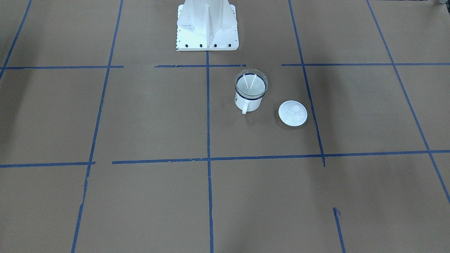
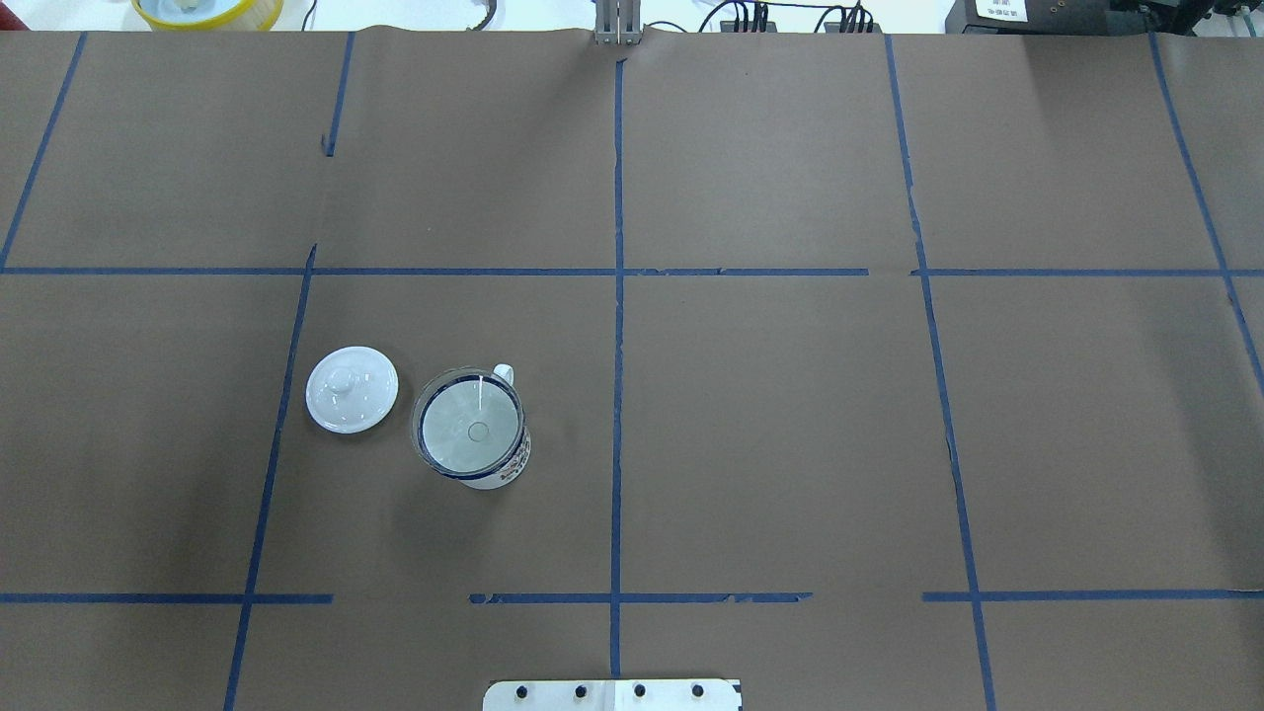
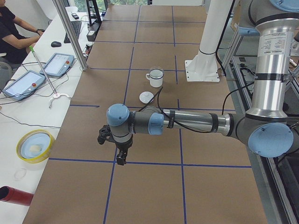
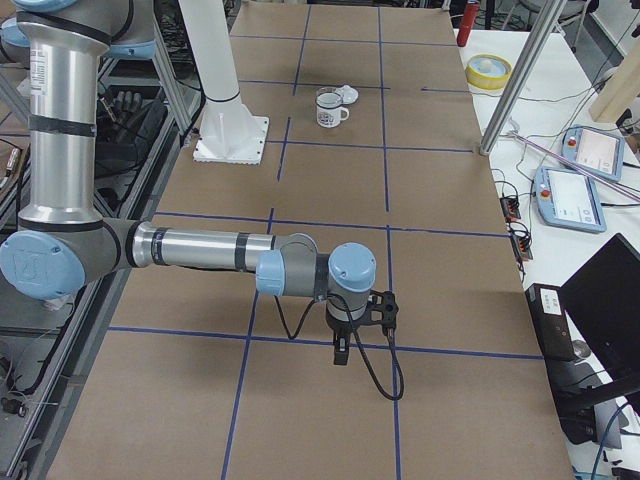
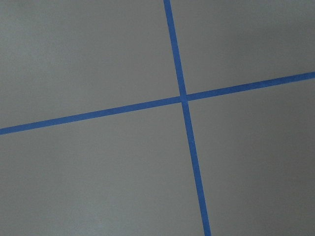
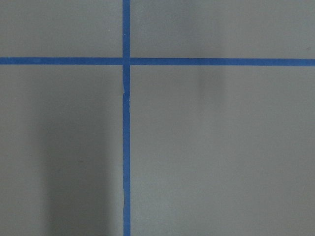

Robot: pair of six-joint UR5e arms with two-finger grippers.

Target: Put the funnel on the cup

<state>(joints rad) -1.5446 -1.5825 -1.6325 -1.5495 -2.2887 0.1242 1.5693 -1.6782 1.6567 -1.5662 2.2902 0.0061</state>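
Observation:
The clear funnel (image 1: 251,83) sits upright in the mouth of the white mug (image 1: 254,103), its rim on the mug's dark blue rim; the overhead view shows the funnel (image 2: 466,427) inside the mug (image 2: 502,474) too. Both grippers are far from the mug, at opposite ends of the table. My left gripper (image 3: 120,158) shows only in the exterior left view and my right gripper (image 4: 340,352) only in the exterior right view; both point down over the paper and I cannot tell whether they are open or shut. Both wrist views show only brown paper and blue tape.
A round white knobbed lid (image 1: 293,113) lies flat beside the mug, also in the overhead view (image 2: 352,389). The robot's white base (image 1: 207,28) stands behind the mug. A yellow bowl (image 3: 34,145), tablets and a seated operator (image 3: 11,32) are off the table's side opposite the white base.

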